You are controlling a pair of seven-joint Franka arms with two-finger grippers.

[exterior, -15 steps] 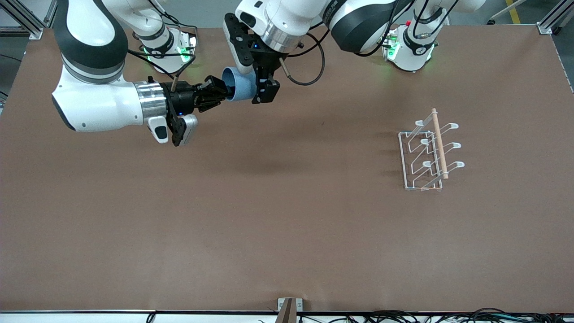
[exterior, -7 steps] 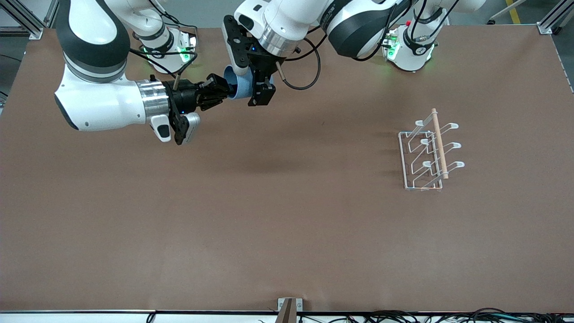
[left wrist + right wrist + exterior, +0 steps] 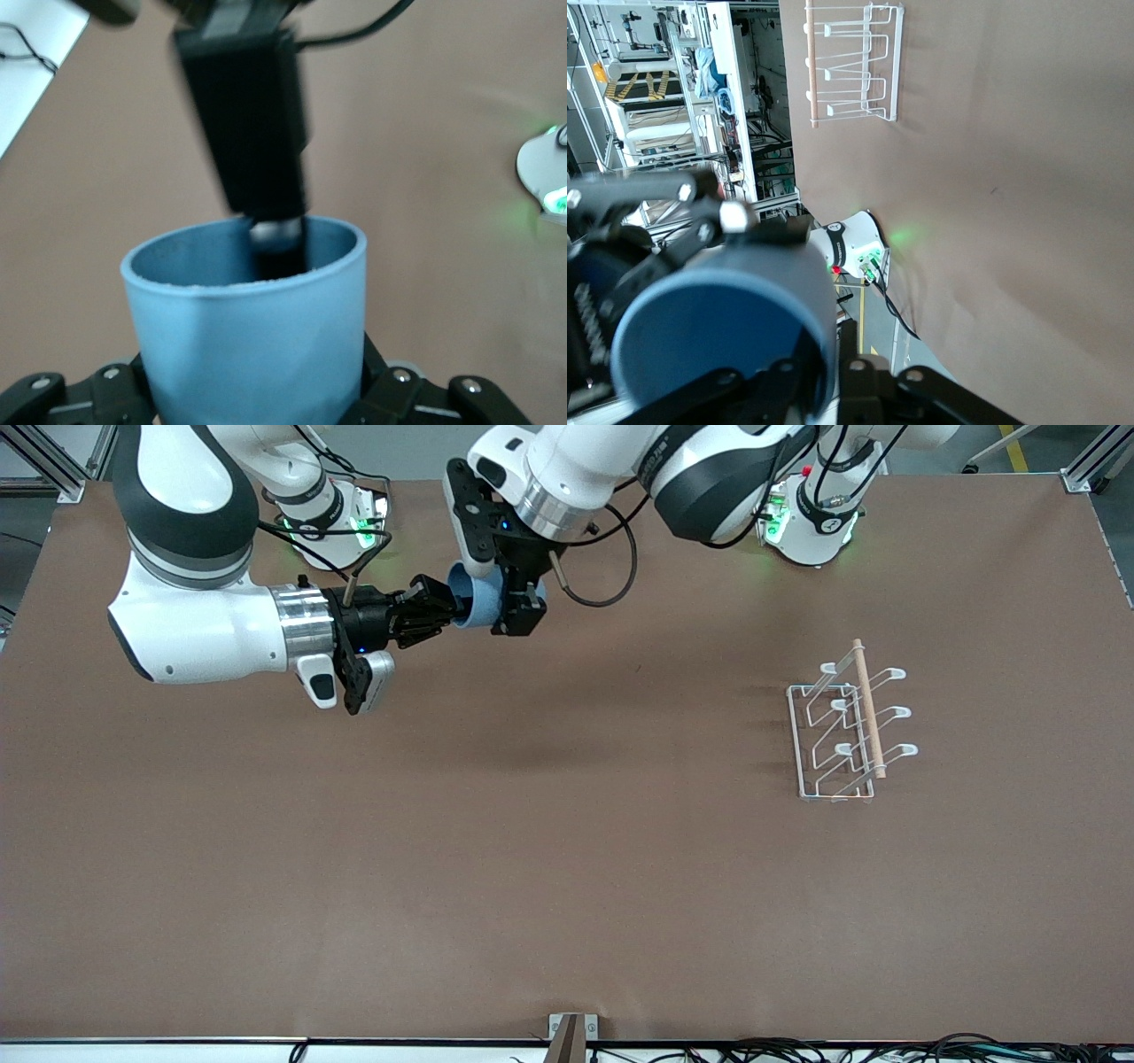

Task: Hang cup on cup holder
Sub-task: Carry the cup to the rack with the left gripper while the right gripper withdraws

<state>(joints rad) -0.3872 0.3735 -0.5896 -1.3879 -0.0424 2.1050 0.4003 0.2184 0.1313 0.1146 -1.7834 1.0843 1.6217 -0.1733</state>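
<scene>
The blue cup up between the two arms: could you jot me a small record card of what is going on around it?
Cup: light-blue cup, in the air above the table, not yet on the rack
Left gripper: left gripper, jaws around the cup's body
Right gripper: right gripper, at the cup's rim, one finger inside the mouth
Cup holder: white wire cup holder with wooden rod, toward the left arm's end of the table, no cup on its prongs
Stage: looks like a handover between the arms
</scene>
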